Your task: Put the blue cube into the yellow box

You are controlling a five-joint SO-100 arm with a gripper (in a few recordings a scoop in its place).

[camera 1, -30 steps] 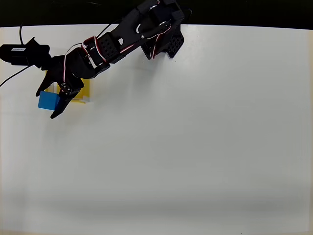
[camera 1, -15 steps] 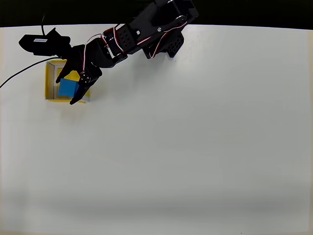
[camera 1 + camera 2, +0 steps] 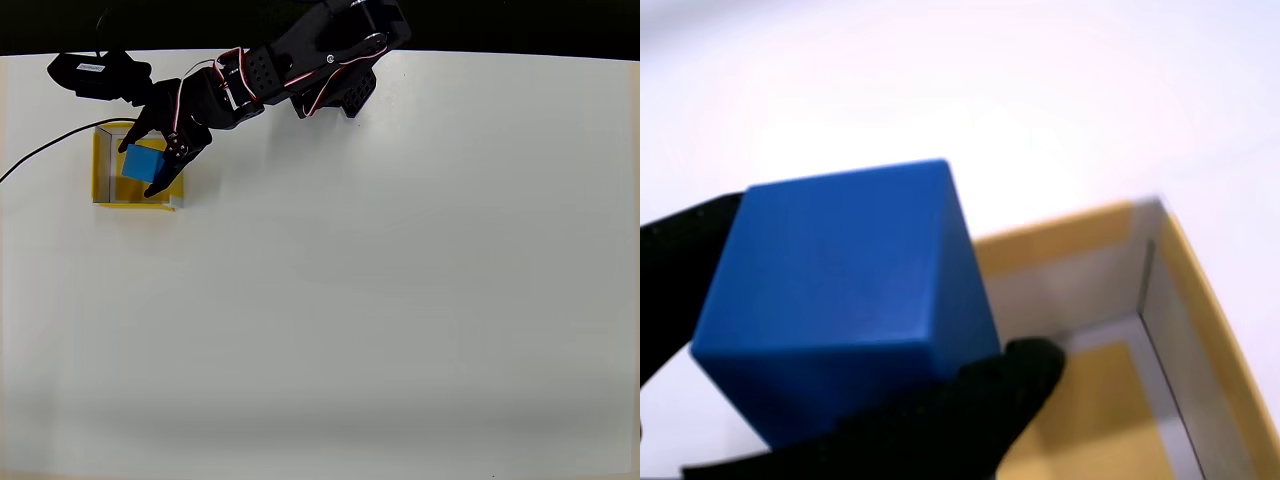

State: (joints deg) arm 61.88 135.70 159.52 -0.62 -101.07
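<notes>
**Blue cube held in the gripper, over the yellow box**

In the overhead view you see the black arm (image 3: pixel 270 75) reaching from the top middle of the white table (image 3: pixel 400 300) toward the upper left corner. Its gripper (image 3: pixel 142 168) is pinching the blue cube (image 3: pixel 143 162): one finger lies on the upper left side of the cube and the other finger on its lower right side, and both touch it.

The cube sits inside the outline of the yellow box (image 3: pixel 101 165) when you look from above. It covers the middle and the right part of the box floor. The left wall and the bottom wall of the box are free to see, and the arm hides part of the top right corner. From this view you cannot tell if the cube already touches the floor of the box or hangs above it.

In the wrist view the blue cube (image 3: pixel 845 300) is tilted, with one edge turned toward the camera, and the black fingers (image 3: pixel 970 410) press it from the left and from below on the right. Behind it, at the right, you see a corner of the yellow box (image 3: pixel 1200 300) with its pale rim and part of the inner floor. A black cable (image 3: pixel 45 152) runs over the table at the left edge.
</notes>
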